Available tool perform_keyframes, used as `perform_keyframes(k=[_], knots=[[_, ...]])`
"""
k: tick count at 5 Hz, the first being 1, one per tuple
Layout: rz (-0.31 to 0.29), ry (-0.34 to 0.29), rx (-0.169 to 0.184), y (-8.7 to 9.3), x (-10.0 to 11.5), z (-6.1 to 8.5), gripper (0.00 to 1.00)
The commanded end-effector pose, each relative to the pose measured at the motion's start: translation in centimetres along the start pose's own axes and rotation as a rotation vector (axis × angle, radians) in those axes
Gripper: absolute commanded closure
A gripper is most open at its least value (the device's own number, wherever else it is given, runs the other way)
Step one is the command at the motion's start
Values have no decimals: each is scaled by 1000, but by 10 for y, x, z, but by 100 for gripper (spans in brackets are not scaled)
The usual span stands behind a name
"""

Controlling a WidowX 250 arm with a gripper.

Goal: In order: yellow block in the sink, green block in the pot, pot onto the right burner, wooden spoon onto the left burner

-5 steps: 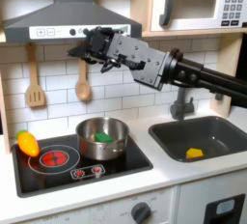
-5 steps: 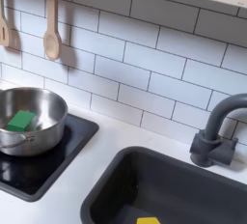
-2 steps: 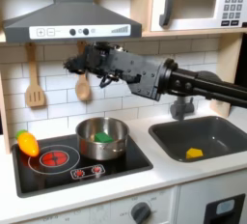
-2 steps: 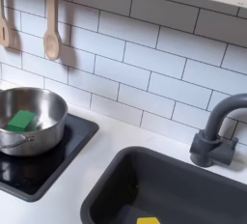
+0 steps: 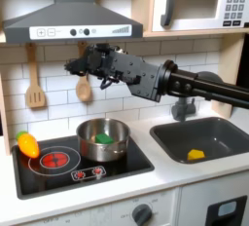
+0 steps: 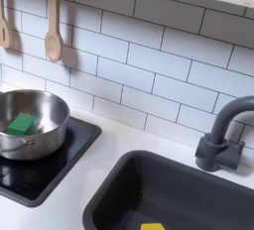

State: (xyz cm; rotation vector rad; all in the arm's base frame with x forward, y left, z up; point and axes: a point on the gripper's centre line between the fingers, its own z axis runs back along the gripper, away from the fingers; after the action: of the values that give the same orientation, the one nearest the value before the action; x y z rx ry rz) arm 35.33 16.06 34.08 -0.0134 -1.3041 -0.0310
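On the white tiled wall (image 5: 126,98), the light-brown wooden spoon (image 5: 84,86) hangs beside a slotted wooden spatula (image 5: 35,92). The black hand (image 5: 78,66) sits at the spoon's handle; grip state cannot be told. Green cube (image 6: 22,124) lies in the steel pot (image 6: 48,110) on the first exterior view's right burner. Yellow cube (image 5: 195,154) rests in the grey sink (image 5: 229,132).

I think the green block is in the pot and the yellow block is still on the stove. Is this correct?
Not quite. The green block is in the pot, but the yellow block lies in the sink, not on the stove, as the first exterior view shows.
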Motion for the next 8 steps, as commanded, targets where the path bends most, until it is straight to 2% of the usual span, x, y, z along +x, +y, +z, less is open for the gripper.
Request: perform_keyframes(k=[1, 2, 3, 4, 5, 6, 7, 8], knots=[[44, -53, -15, 4, -14, -15, 0], [59, -58, -31, 8, -25, -29, 0], [45, -80, -38, 7, -25, -36, 0], [38, -75, -82, -2, -31, -52, 0], [30, -69, -110, -12, -40, -61, 0], [22, -87, -111, -14, -38, -68, 0], [6, -99, -96, -15, -44, -79, 0], [2, -155, -9, -13, -43, -92, 0]])
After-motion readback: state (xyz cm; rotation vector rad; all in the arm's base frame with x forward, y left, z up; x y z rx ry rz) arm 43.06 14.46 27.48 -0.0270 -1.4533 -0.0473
